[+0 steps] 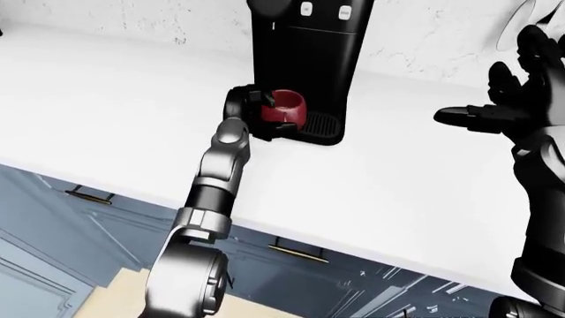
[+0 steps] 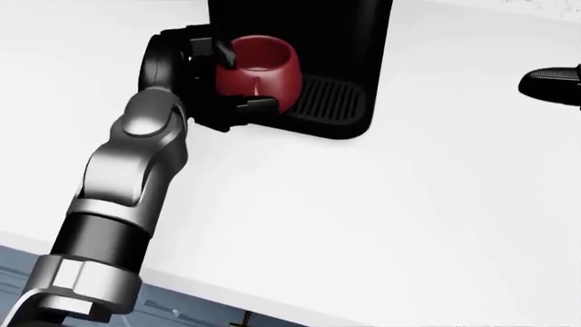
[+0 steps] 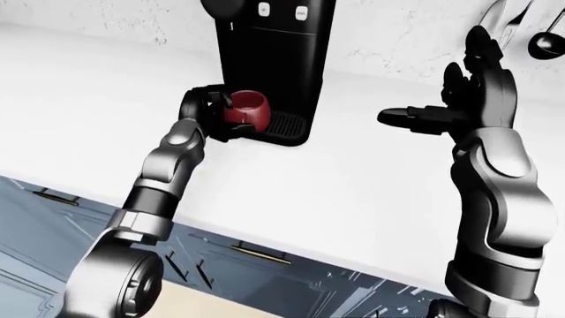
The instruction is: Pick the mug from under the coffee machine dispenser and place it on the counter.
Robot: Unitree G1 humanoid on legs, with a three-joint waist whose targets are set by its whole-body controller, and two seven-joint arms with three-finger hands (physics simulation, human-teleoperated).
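Between my left hand's [image 2: 213, 78] fingers [image 2: 221, 51] sits the red mug [image 2: 263, 71], gripped at the coffee machine's [image 1: 309, 66] drip tray [image 2: 332, 102]; off right, my right hand [image 3: 468, 99] hovers splayed, holding nothing, over the counter [image 1: 397, 172].

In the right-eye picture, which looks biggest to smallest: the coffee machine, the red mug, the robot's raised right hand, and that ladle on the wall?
1. Coffee machine, though its top is cut off.
2. Right hand; being nearer the camera may enlarge it.
3. Red mug, partly hidden by the left hand.
4. Ladle, only partly in view.
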